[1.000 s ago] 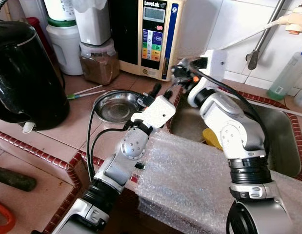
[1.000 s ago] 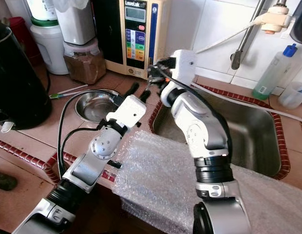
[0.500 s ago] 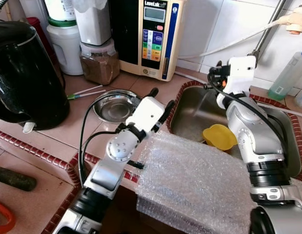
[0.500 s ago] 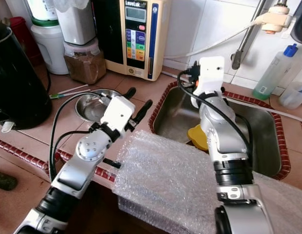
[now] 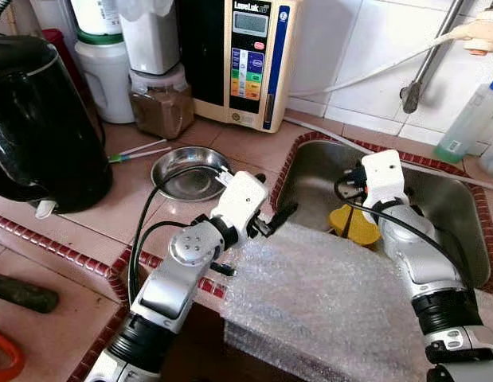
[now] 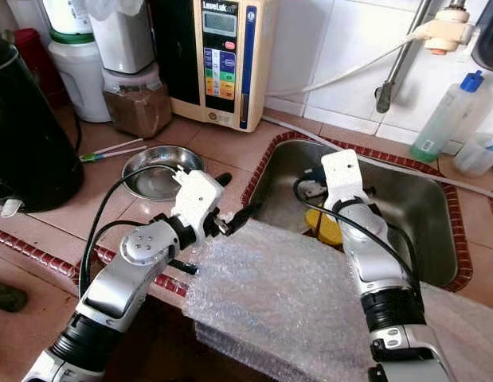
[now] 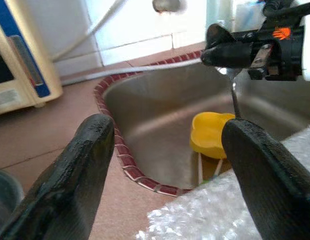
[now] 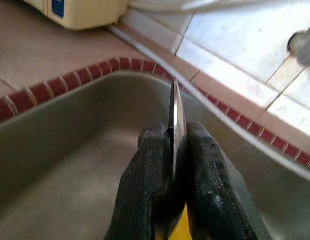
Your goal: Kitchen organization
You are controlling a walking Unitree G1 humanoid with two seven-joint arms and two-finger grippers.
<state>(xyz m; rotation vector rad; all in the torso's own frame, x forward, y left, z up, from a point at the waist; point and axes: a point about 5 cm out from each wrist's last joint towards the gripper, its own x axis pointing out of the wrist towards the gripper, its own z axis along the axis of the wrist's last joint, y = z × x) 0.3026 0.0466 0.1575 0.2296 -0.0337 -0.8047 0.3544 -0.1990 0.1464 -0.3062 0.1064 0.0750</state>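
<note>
My right gripper [image 8: 174, 137] is shut on a thin metal spoon [image 8: 175, 107], seen edge-on between its pads. It hangs low inside the steel sink [image 5: 310, 169], just above a yellow bowl [image 5: 354, 224] on the sink floor. In the left wrist view the spoon [image 7: 234, 94] points down from the right gripper [image 7: 235, 52] toward the yellow bowl [image 7: 209, 132]. My left gripper [image 5: 271, 199] is open with nothing between its fingers, over the tiled counter at the sink's near left corner, beside a sheet of bubble wrap [image 5: 326, 302].
A steel bowl [image 5: 189, 169] and green-handled sticks [image 5: 138, 150] lie on the counter to the left. A black kettle [image 5: 39, 119], a jar of brown powder [image 5: 161, 99] and a water machine [image 5: 246, 56] stand behind. A clear bottle [image 5: 469, 119] stands at the back right.
My right arm swung from above the counter by the water machine to the right and down into the sink. The left gripper turned toward the sink edge and lowered.
</note>
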